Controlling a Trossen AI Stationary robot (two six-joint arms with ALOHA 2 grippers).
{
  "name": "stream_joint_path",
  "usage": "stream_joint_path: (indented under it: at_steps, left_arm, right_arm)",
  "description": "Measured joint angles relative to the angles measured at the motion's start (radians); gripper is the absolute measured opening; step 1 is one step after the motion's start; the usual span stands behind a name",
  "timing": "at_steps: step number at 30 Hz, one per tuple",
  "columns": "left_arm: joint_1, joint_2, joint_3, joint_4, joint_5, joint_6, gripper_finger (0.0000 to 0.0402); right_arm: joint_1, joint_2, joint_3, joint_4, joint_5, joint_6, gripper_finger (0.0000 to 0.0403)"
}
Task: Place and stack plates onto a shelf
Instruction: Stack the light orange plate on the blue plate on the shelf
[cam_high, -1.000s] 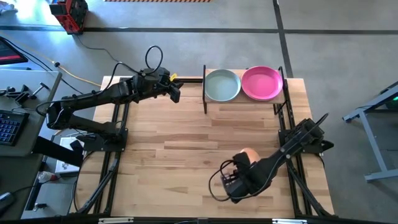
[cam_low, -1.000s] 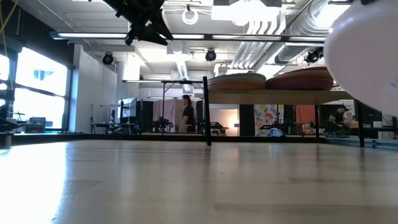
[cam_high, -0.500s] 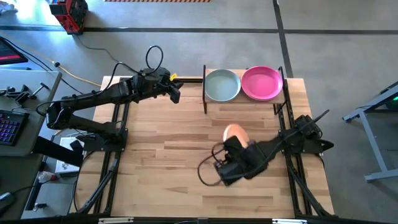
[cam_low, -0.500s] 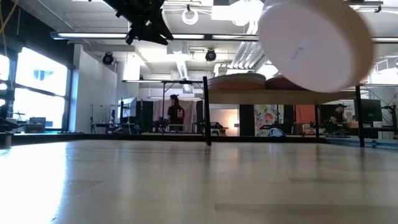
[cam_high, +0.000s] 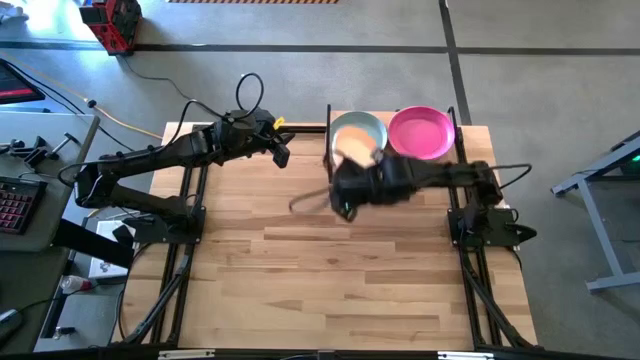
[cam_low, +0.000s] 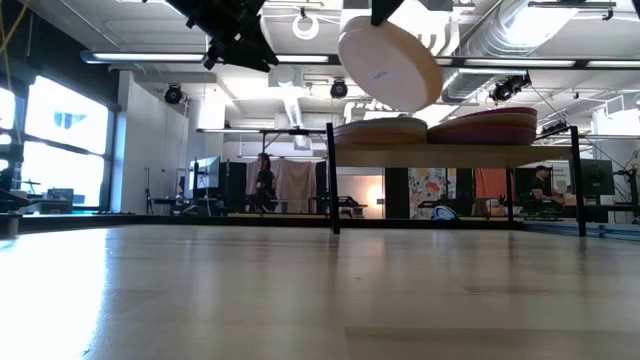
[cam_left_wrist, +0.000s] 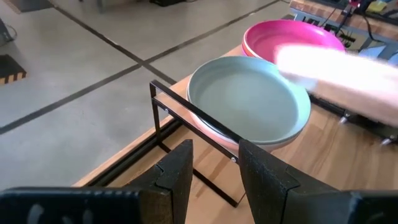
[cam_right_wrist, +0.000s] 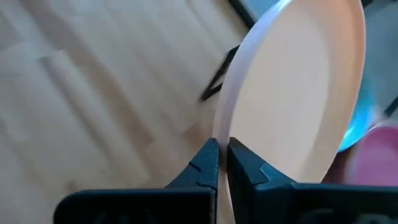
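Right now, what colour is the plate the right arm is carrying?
Peach plate, gripped by its rim in the right tool; the right wrist view shows it best.

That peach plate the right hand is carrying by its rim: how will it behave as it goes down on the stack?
The peach plate looks rigid; it hangs tilted from the right hand, pinched at the rim alone, with no visible sag. With such a thin edge grip, it may pivot or slip if bumped against the grey-teal plate. Its matte, shallow shape should probably nest rather than slide off.
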Motion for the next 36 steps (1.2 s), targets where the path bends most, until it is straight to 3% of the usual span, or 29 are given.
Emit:
stream_joint_path:
  at_steps: [6,16,25,36]
  left_arm:
    - [0.0,0.0,0.0,0.0,0.0,0.009,0.0118]
    - [0.001,0.0,0.0,0.0,-0.032,0.01,0.0118]
    - [0.002,0.0,0.0,0.001,-0.084,0.01,0.0118]
    - [0.039,0.0,0.0,0.002,-0.084,0.007,0.0118]
  right_arm:
    - [-0.189,0.0,0.06,0.011,-0.027,-0.287,0.0]
    - [-0.414,0.0,0.065,0.153,-0.271,-0.578,0.0]
    - [-0.473,0.0,0.016,0.132,-0.44,-0.724,0.0]
    - [-0.489,0.001,-0.121,0.108,-0.439,-0.746,0.0]
